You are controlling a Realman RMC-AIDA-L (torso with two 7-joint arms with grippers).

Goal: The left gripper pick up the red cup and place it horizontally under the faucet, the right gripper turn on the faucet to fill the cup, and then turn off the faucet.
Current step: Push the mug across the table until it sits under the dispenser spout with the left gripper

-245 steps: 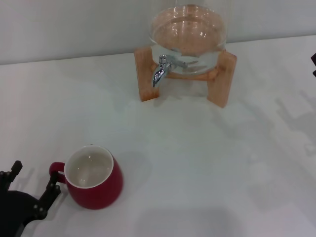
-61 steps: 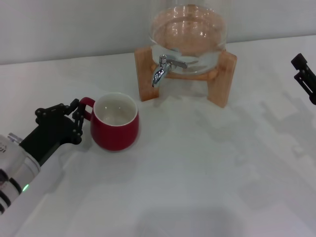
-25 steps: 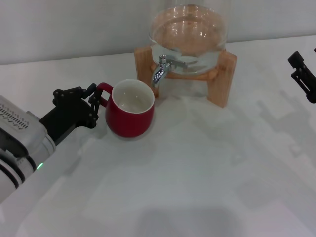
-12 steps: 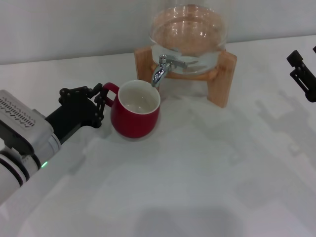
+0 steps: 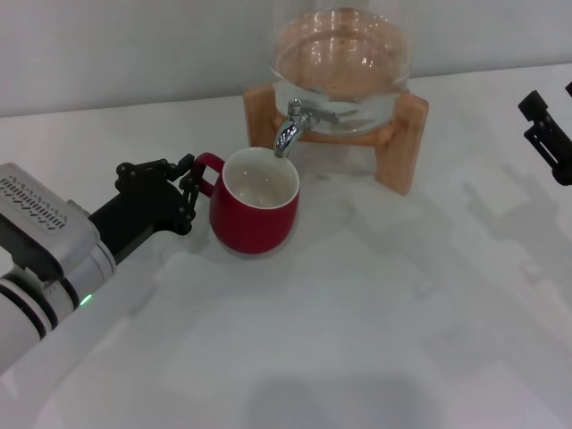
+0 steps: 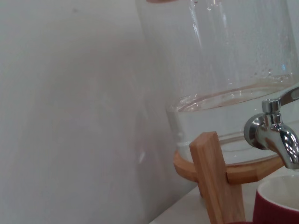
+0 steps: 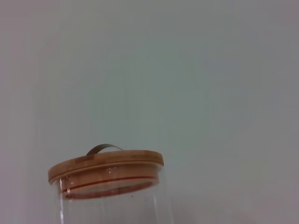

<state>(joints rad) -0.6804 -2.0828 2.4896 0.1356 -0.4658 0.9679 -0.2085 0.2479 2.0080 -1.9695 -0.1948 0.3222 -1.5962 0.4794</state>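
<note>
While the left gripper [image 5: 188, 192] stays clamped on its handle, the red cup [image 5: 257, 213] has slid toward two o'clock, under the faucet [image 5: 288, 134]; the right gripper [image 5: 547, 137] is parted.

we see the upper part of a clear glass jar [image 7: 110, 205] rising from the frame's edge at about 7 o'clock. a round wooden lid [image 7: 106, 165] sits on its mouth, looking slightly tilted, with a thin reddish seal ring [image 7: 108, 182] just beneath it where lid meets glass. a curved strip of metal handle [image 7: 103, 148] arches over the lid's top. behind and all around, out to 12 and 3 o'clock, we see a plain pale wall [image 7: 196, 79].
</note>
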